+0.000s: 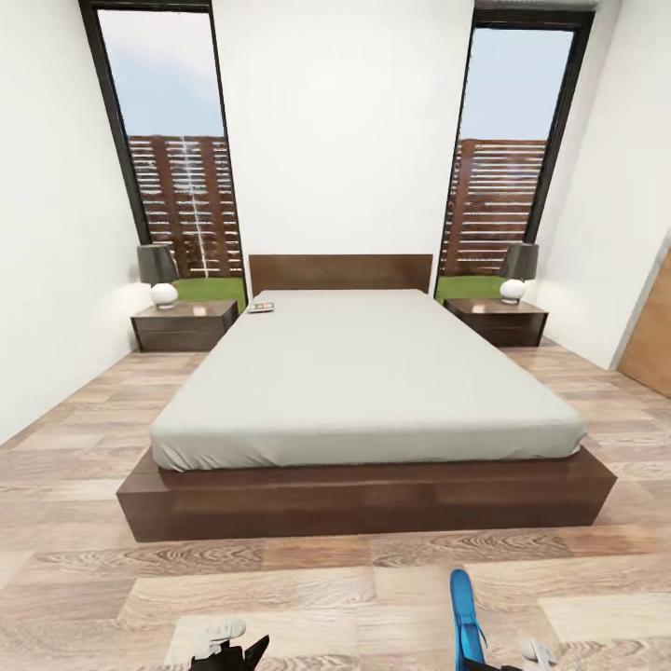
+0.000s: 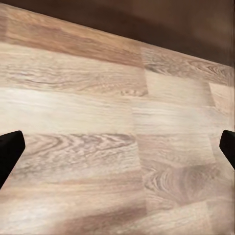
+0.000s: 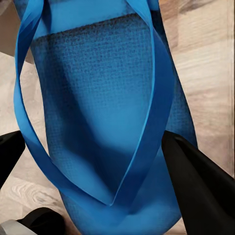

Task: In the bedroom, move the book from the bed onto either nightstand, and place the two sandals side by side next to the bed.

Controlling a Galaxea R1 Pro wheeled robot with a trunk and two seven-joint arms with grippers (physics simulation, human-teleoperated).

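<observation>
Sandal [image 3: 105,122] sat clamped between the right fingers [image 3: 196,186]; left fingers [image 2: 10,149] spread apart over floor [image 2: 117,98]; book [image 1: 261,307] lay on bed [image 1: 373,373].

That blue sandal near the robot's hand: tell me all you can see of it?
The sandal is a bright blue flat flip-flop with a finely textured footbed and thin, smooth thong straps that meet in a V. It looks like foam or rubber. The right hand has it between its dark fingers, above the wooden floor before the bed's foot. In the head view it stands on edge.
</observation>
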